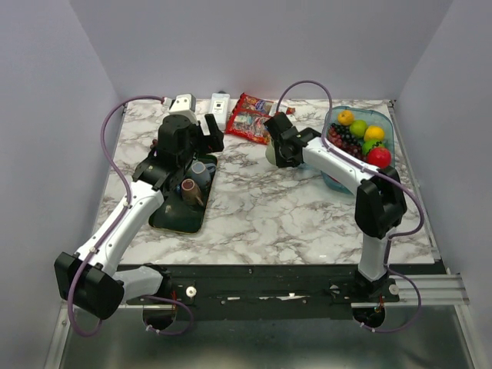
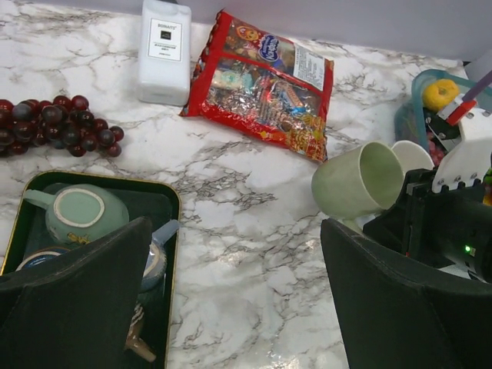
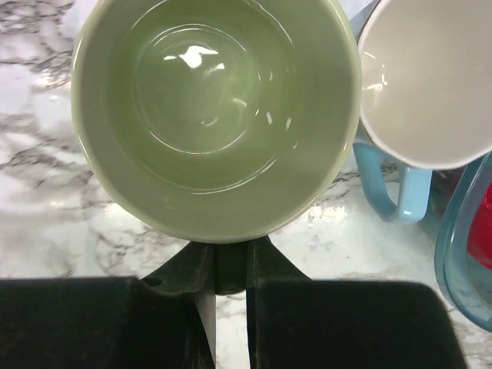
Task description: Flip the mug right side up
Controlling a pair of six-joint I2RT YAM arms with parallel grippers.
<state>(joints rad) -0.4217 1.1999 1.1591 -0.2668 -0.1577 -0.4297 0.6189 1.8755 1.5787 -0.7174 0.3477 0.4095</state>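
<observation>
The green mug (image 2: 357,181) is facing sideways near the tabletop's (image 2: 254,254) far edge, the right hand (image 3: 229,269) pinching it and probably needing a slow roll rim-up.

Plain pale lavender walls (image 1: 254,38) enclose the white, grey-veined marble worktop (image 1: 269,215); a black metal rail (image 1: 269,280) lines its near edge.

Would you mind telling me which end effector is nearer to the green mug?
Right. The right end effector grips the green mug; the left end effector is open over the tray, apart from it.
</observation>
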